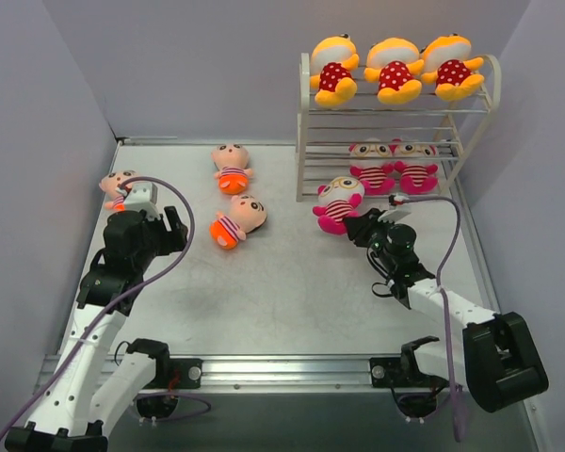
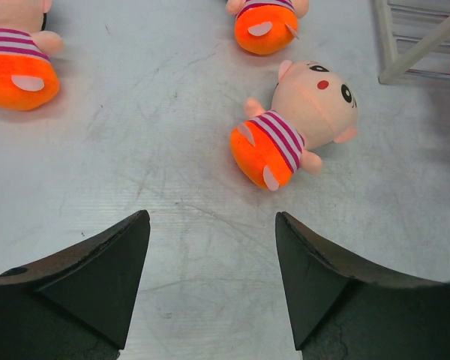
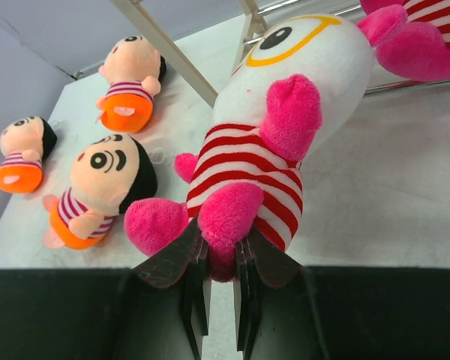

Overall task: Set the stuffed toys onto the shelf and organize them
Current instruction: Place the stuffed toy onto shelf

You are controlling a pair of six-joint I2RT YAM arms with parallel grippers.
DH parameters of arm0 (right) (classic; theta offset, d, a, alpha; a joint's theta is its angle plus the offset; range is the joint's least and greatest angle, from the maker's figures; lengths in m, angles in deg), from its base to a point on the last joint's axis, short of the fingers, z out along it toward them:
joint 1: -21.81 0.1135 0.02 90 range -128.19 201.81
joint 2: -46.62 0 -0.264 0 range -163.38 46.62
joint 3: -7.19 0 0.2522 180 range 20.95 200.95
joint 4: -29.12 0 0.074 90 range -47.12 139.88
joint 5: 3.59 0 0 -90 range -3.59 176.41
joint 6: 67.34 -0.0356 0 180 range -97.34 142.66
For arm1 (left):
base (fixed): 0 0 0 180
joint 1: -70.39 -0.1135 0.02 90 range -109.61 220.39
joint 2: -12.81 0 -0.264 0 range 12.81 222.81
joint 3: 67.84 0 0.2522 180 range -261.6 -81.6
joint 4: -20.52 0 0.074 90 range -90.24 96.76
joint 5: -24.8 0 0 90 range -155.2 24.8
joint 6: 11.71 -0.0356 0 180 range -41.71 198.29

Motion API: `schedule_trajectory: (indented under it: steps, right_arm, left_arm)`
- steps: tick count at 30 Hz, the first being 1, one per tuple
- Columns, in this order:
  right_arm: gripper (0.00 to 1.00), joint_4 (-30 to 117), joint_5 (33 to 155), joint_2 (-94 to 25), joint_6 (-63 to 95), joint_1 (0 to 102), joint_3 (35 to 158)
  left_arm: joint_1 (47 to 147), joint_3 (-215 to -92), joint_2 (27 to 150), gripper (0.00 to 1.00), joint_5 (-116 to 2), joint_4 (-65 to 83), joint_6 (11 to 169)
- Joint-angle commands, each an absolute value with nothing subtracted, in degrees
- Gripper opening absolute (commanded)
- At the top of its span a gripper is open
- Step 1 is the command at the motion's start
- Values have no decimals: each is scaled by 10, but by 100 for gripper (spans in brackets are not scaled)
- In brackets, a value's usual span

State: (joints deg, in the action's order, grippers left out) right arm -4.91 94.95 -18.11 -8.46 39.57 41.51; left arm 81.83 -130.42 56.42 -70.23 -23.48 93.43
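Pink-striped doll point(image 3: 255, 165) is being pinched by the closed right gripper point(image 3: 221, 251) beside the shelf point(image 1: 304, 141) at the tabletop's point(image 1: 292, 292) far right corner; the left gripper point(image 2: 212, 225) is being held open, empty.

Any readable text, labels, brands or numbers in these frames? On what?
None legible in any view.
No tags or lettering show on the yellow dolls.
The shelf is bare white wire.
The peach-faced doll has plain foot patches.
The pink-striped doll in the right pincer has no print.
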Motion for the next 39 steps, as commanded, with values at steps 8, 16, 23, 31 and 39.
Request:
schedule_trajectory:
  steps: [8, 16, 23, 31, 39]
  right_arm:
    - [0, -206, 983, -277, -5, 376, 477]
    - [0, -239, 1002, -349, -2, 364, 524]
    - [0, -256, 1006, -406, 6, 362, 554]
    - [0, -278, 1002, -448, 9, 357, 578]
    - [0, -308, 1005, -489, -4, 354, 598]
  left_arm:
    - [829, -1304, 555, 76, -723, -226, 917]
    - [831, -1302, 555, 76, -721, -225, 916]
    - [834, -1302, 558, 76, -721, -224, 914]
    - [837, -1300, 560, 76, -720, -223, 913]
    - [841, -1301, 561, 76, -721, -223, 912]
